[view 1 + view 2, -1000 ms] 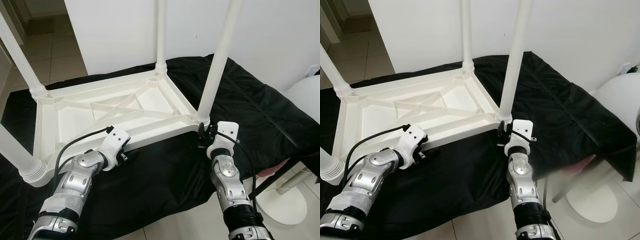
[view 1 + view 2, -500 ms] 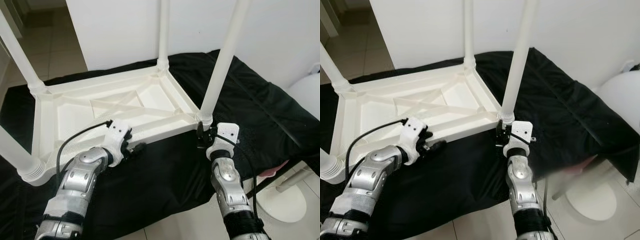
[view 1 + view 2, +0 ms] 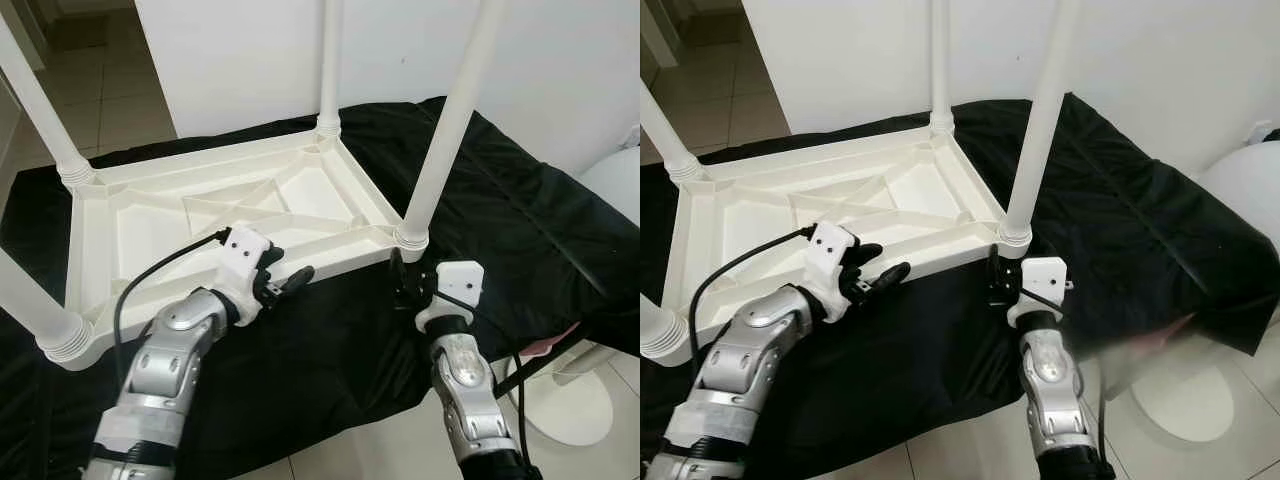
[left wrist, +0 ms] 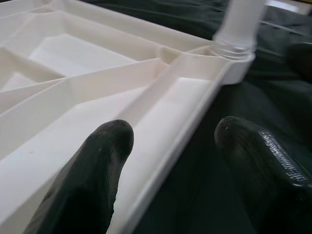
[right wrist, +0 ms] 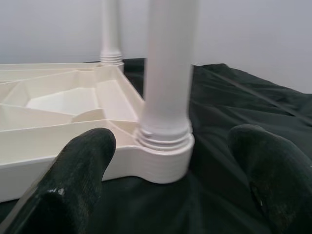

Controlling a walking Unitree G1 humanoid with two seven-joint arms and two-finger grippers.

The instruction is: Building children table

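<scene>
I have the white plastic children's table (image 3: 230, 215) upside down on a counter draped in black cloth (image 3: 520, 230), its ribbed underside facing up with diagonal braces crossing between moulded compartments. Four round white legs stand up from the corner sockets, each with a ringed collar at its base; the near right leg (image 3: 445, 130) rises from the corner closest to my right arm, and every leg is cut off by the top or side of the head views, so I cannot see their ends. My left pincer (image 3: 285, 280) sits at the near long edge of the table, fingers spread; in the left wrist view one finger (image 4: 92, 170) lies over the inside of the tabletop and the other over the cloth, straddling the rim without clamping it. My right pincer (image 3: 408, 285) is just beside the near right leg's socket, released as well, its fingertips (image 5: 83, 161) wide apart either side of the collar in the right wrist view. Beyond the counter's right end a white rounded object (image 3: 615, 195) is partly hidden by the frame edge, and I cannot tell what it is.
</scene>
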